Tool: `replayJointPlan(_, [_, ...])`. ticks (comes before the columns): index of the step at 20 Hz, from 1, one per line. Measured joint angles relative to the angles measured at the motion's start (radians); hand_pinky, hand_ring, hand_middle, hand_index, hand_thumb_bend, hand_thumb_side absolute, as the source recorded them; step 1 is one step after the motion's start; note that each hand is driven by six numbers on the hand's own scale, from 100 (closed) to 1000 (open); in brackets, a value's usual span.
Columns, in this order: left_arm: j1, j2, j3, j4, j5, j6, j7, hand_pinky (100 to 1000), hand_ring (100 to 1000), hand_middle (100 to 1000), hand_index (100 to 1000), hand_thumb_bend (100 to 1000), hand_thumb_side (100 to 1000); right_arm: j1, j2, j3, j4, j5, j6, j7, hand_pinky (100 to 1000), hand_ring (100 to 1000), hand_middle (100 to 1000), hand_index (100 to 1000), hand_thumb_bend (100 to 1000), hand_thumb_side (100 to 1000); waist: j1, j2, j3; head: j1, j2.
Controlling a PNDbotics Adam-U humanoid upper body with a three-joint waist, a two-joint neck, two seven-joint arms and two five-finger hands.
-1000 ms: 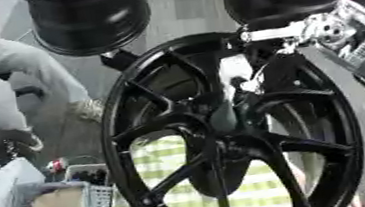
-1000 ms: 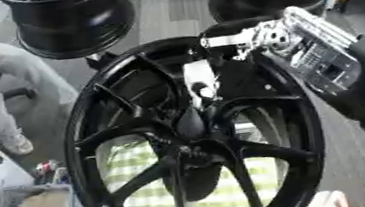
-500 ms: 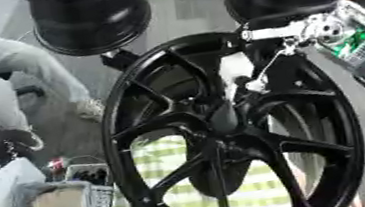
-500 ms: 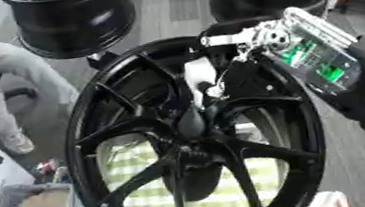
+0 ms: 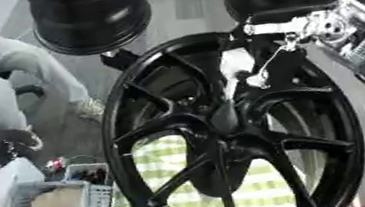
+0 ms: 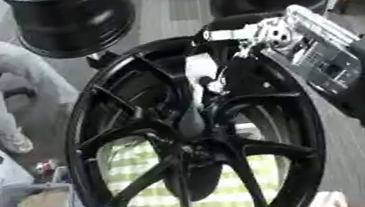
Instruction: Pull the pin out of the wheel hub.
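right hand [image 5: 299,27] over wheel hub [image 5: 223,120], grip unclear; two spare rims [image 5: 91,16] behind.

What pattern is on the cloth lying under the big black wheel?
The cloth under the black spoked wheel has a pale green and white check pattern, clearest in the left eye view.

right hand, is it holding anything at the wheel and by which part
It cannot be told. The right hand reaches over the top rim of the black wheel, with something whitish below it, but its fingers are too unclear to show any hold.
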Motion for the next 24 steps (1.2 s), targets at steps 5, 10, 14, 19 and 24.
replayJointPlan(5, [0.0,0.0,0.0,0.0,-0.001,0.001,-0.001,739,599,614,733,100,924,-0.017,-0.031,-0.049,-0.042,-0.035,0.02,-0.03,664,591,426,586,100,100,-0.003,-0.001,-0.005,0.004,0.0])
replayJointPlan(10, [0.0,0.0,0.0,0.0,-0.005,0.003,-0.003,739,599,614,734,100,926,-0.03,-0.091,-0.11,-0.086,-0.079,0.043,-0.05,668,588,417,581,100,100,-0.012,-0.005,-0.012,0.007,0.0])
replayJointPlan(14, [0.002,0.001,0.001,0.0,-0.009,0.005,-0.002,740,599,615,734,100,927,-0.019,-0.153,-0.178,-0.107,-0.106,0.057,-0.08,669,587,414,580,100,100,-0.019,-0.011,-0.024,0.018,0.0])
replayJointPlan(19, [0.009,0.002,0.007,0.0,-0.011,0.008,0.001,740,598,615,734,100,930,0.096,-0.248,-0.286,-0.131,-0.143,0.064,-0.162,658,581,406,578,100,100,-0.019,-0.015,-0.041,0.033,0.0])
replayJointPlan(24, [0.011,0.002,0.017,0.0,-0.011,0.01,0.008,740,598,615,734,100,926,0.335,-0.292,-0.445,-0.157,-0.182,0.07,-0.35,626,566,397,581,100,100,-0.009,-0.015,-0.07,0.053,0.0])
